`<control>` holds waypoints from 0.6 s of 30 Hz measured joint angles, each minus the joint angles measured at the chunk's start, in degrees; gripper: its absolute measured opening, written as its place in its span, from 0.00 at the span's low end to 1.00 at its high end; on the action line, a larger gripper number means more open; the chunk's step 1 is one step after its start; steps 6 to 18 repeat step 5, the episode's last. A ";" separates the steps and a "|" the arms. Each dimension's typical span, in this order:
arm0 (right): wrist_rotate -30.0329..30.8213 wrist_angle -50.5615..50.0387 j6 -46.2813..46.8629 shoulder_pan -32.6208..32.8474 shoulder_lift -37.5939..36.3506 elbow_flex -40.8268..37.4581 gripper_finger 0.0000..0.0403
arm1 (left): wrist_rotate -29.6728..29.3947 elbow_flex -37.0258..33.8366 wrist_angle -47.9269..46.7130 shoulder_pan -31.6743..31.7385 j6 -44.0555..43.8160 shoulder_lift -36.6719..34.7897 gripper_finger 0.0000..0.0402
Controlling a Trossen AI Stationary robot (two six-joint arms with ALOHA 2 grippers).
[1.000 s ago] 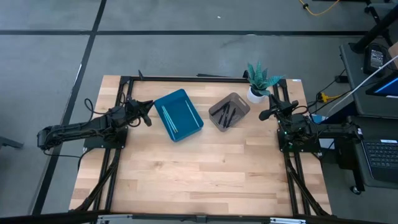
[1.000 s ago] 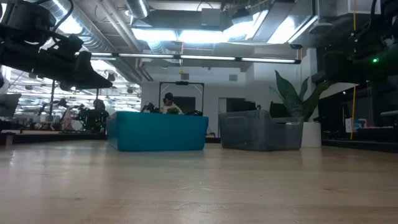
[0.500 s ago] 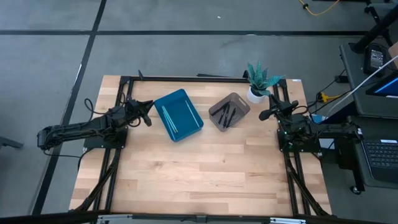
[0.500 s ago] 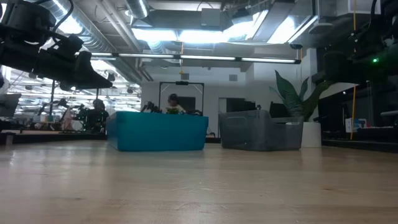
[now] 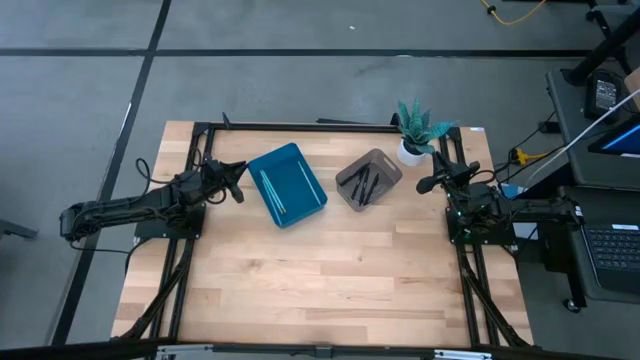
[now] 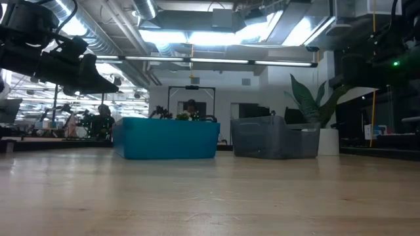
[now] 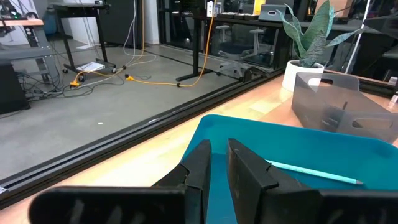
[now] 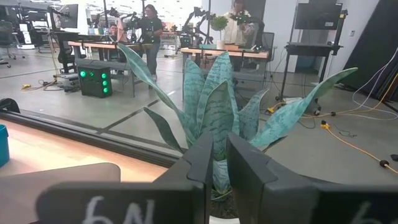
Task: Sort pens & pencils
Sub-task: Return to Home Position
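left claw [image 5: 241,182] closed, right claw [image 5: 424,185] closed (both held aloft)

**Wooden table, two bins and a plant**

A light wooden table [image 5: 320,290] of butcher-block planks filled the middle of the high view, standing on a gray floor [image 5: 300,80]. A black frame [image 5: 300,126] ran along its upper edge and down both sides. A blue bin [image 5: 303,183] sat left of centre in the table's upper part, turned at an angle. A gray bin [image 5: 386,170] sat just right of it, apart from it and also angled. A potted plant [image 5: 410,152] in a white pot stood near the upper right corner, close beside the gray bin. The arm bases were fixed at the left edge [image 5: 165,222] and the right edge [image 5: 478,222]. The lower half of the tabletop showed only bare wood.
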 joint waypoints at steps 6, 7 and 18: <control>-0.01 0.01 0.06 0.00 0.00 0.00 0.12 | 0.00 0.00 0.00 0.00 0.00 0.02 0.11; -0.01 0.01 0.06 0.00 0.00 0.00 0.12 | 0.00 0.00 0.00 0.00 0.00 0.02 0.11; -0.01 0.01 0.06 0.00 0.00 0.00 0.12 | 0.00 0.00 0.00 0.00 0.00 0.02 0.11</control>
